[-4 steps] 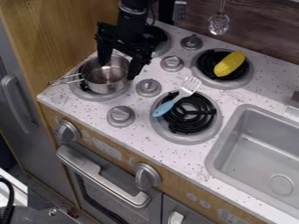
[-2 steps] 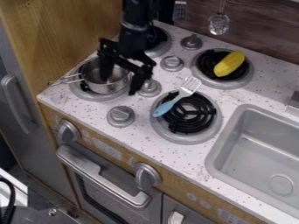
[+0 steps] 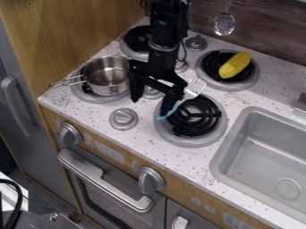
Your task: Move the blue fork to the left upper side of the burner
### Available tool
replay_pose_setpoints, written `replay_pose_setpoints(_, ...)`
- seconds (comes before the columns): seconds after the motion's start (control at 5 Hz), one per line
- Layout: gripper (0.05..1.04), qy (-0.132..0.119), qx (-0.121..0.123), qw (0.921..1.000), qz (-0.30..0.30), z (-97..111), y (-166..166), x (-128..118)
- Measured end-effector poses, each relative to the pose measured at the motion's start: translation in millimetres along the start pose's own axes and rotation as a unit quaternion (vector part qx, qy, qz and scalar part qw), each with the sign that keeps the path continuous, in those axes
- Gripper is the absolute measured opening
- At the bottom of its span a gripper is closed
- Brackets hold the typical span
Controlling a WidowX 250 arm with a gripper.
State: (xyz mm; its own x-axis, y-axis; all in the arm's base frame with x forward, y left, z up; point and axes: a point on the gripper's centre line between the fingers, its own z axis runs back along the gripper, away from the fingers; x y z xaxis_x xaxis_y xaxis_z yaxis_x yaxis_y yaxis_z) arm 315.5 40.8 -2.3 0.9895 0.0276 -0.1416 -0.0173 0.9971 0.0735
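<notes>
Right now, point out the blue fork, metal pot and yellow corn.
Blue fork (image 3: 192, 91): camera view, on its whitish head.
Metal pot (image 3: 106, 75): camera view, on its inside.
Yellow corn (image 3: 234, 65): camera view, mid-body.

The gripper (image 3: 150, 105) is moving away from the pot (image 3: 108, 77) toward the fork (image 3: 192, 92), and one finger (image 3: 165, 102) is now covering part of its handle. The arm is uncovering more of the back left burner (image 3: 135, 41), while a cable (image 3: 20, 197) at the lower left is shifting slightly right.
</notes>
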Motion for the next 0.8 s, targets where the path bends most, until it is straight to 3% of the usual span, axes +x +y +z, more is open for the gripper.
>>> replay_pose_setpoints(0.4, 0.999, 0.008, -0.025, 0.9995, 0.02, -39.3, -4.5, 19.0)
replay_pose_setpoints(0.6, 0.948, 0.0, -0.034, 0.9989, 0.031, -41.2, 2.3, 26.9)
replay_pose_setpoints(0.8, 0.672, -0.002, -0.03, 0.9991, 0.031, -42.0, 6.8, 26.4)
